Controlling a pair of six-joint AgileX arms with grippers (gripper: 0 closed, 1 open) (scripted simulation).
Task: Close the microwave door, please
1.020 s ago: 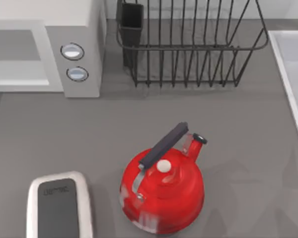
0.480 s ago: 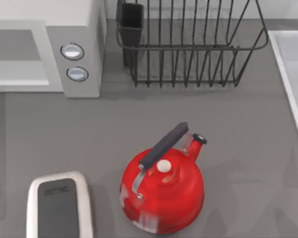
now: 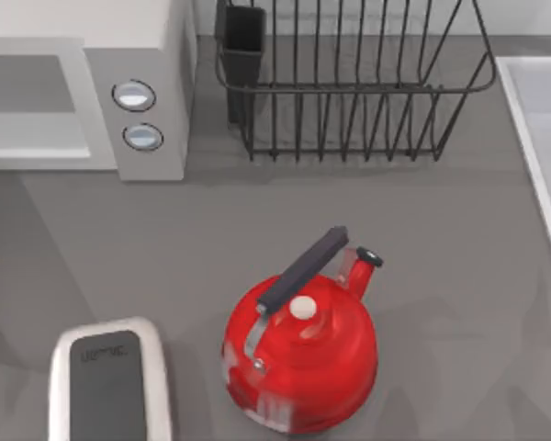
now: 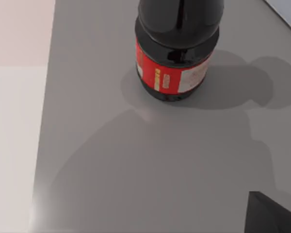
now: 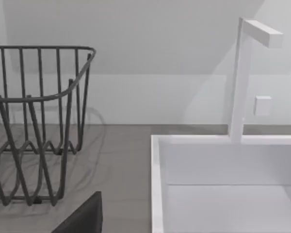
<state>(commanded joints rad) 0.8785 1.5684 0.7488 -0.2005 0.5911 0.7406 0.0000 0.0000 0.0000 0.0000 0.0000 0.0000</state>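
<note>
No text can be read with certainty. The dark grey slab (image 3: 109,384) with the silver rim carries a short dark line of print near its far end, too small to make out. The dark bottle (image 4: 177,46) wears a red and white label (image 4: 172,76) whose yellowish marks are illegible.
</note>
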